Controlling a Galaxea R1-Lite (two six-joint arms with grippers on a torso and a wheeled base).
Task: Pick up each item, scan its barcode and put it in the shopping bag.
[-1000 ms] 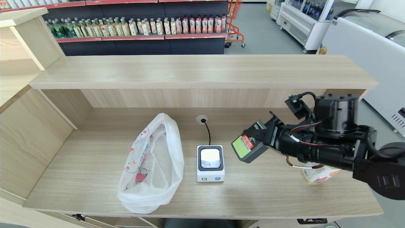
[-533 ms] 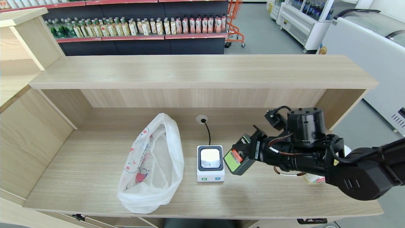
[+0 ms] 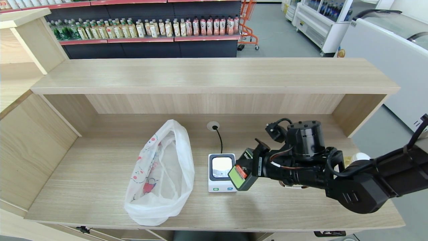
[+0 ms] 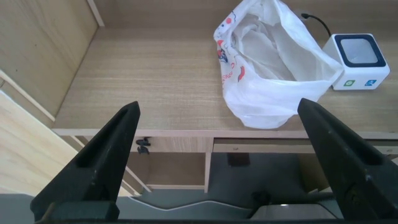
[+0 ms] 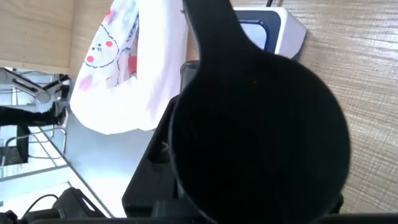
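Counter [image 3: 100, 180] of pale wood carries three things in a row. At the left lies the white bag [image 3: 160, 174], printed with red cartoon figures, its mouth open upward. Just right of it stands the white scanner [image 3: 222, 172], window facing up, with a black cable [image 3: 219, 139] running to a hole in the far part of the counter.

The right gripper [image 3: 249, 165] comes in from the right and is clamped on a dark tub [image 3: 238, 177]. The tub is tipped on its side in the air, its green, red-labelled face turned left. It overlaps the scanner's near right corner, close above it; whether they touch I cannot tell.

Behind the right arm, toward the counter's right end, a white-capped bottle [image 3: 359, 156] is partly hidden.

The left gripper [image 4: 219, 107] hangs off the counter's near edge, its fingers wide apart, facing the bag and scanner.
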